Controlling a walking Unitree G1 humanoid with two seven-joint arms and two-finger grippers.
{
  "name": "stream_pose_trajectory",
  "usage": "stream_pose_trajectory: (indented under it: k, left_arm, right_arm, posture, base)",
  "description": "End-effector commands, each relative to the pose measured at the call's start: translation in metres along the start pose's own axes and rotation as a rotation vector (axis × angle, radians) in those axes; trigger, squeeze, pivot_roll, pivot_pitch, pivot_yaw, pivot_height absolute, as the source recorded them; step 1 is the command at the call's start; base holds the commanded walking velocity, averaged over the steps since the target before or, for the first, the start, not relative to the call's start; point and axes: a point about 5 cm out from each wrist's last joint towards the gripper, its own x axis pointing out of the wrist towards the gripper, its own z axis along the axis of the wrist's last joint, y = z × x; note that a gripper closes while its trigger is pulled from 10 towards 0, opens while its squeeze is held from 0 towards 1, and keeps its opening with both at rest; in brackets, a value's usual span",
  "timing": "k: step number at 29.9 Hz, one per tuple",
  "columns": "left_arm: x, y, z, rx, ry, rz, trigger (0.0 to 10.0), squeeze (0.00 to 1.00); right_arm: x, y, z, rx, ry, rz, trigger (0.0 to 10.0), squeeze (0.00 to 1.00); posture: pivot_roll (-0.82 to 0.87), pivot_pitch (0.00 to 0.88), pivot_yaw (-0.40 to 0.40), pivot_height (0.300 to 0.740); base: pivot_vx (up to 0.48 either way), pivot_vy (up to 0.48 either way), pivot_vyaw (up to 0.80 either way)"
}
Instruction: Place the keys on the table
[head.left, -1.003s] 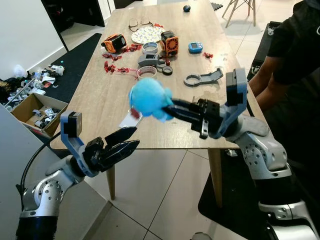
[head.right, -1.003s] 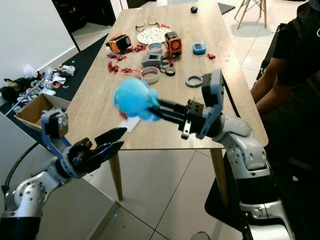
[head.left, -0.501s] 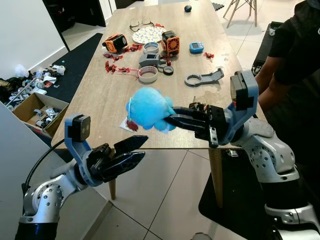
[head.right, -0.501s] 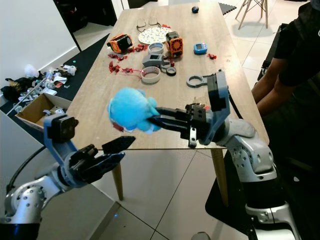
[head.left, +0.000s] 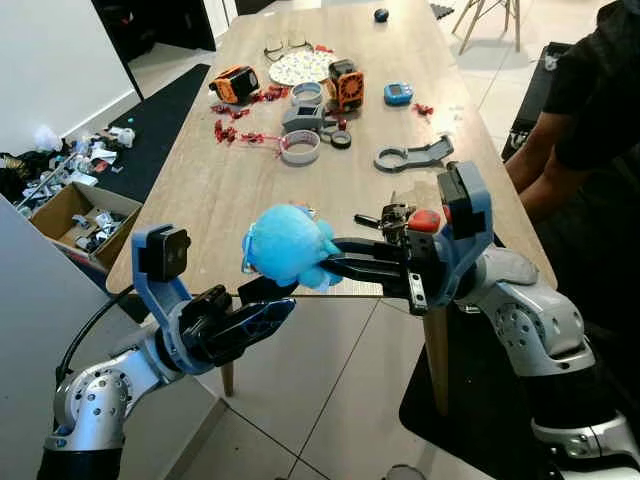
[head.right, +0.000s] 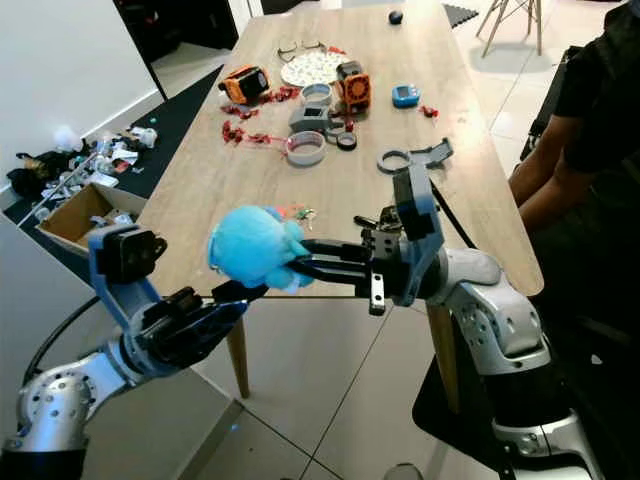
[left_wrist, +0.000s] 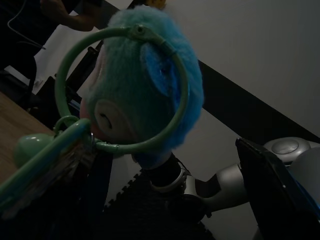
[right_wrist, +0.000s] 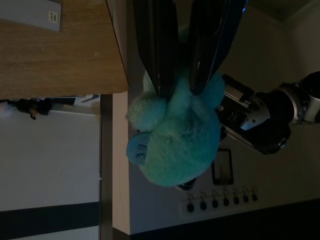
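Observation:
The keys hang on a green ring (left_wrist: 122, 85) joined to a fluffy blue plush toy (head.left: 288, 246). My right gripper (head.left: 325, 266) is shut on the plush and holds it in the air just off the near edge of the wooden table (head.left: 215, 190). In the right wrist view its two black fingers (right_wrist: 156, 50) pinch the plush's top. My left gripper (head.left: 268, 308) reaches up from below and is open close to the plush's underside. A green clip with dim keys (left_wrist: 47, 160) lies close before the left wrist camera.
The far half of the table holds a tape roll (head.left: 300, 147), an orange device (head.left: 233, 83), a grey tool (head.left: 410, 155) and a blue timer (head.left: 397, 94). A person in black (head.left: 590, 90) stands at the right. A cardboard box (head.left: 70, 215) sits on the floor at the left.
My right gripper carried the plush down and towards me, from over the table to just off its near edge. My left gripper rose up towards the plush from below.

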Motion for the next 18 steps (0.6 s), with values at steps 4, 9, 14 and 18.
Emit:
stream_pose_trajectory:
  k: [4,9,14,18]
  left_arm:
    - [-0.001,0.007,0.006,0.063,-0.053,0.071,10.0,0.0]
    - [0.0,0.014,0.009,0.086,-0.076,0.119,10.0,0.0]
    - [-0.001,0.022,0.015,0.115,-0.127,0.178,10.0,0.0]
    - [0.0,0.022,0.018,0.12,-0.136,0.183,10.0,0.0]
  right_arm:
    - [0.0,0.014,-0.007,0.047,0.056,0.077,0.0,0.0]
    - [-0.001,0.018,-0.01,0.063,0.073,0.091,0.0,0.0]
    - [0.002,0.021,-0.018,0.079,0.105,0.092,0.0,0.0]
    - [0.004,0.022,-0.021,0.082,0.11,0.088,0.0,0.0]
  posture:
    - [-0.08,0.132,0.112,0.74]
    - [-0.08,0.132,0.112,0.74]
    - [-0.09,0.134,0.114,0.74]
    - [-0.09,0.134,0.114,0.74]
  base:
    - [0.0,0.0,0.0]
    - [0.0,0.0,0.0]
    - [0.0,0.0,0.0]
    - [0.0,0.0,0.0]
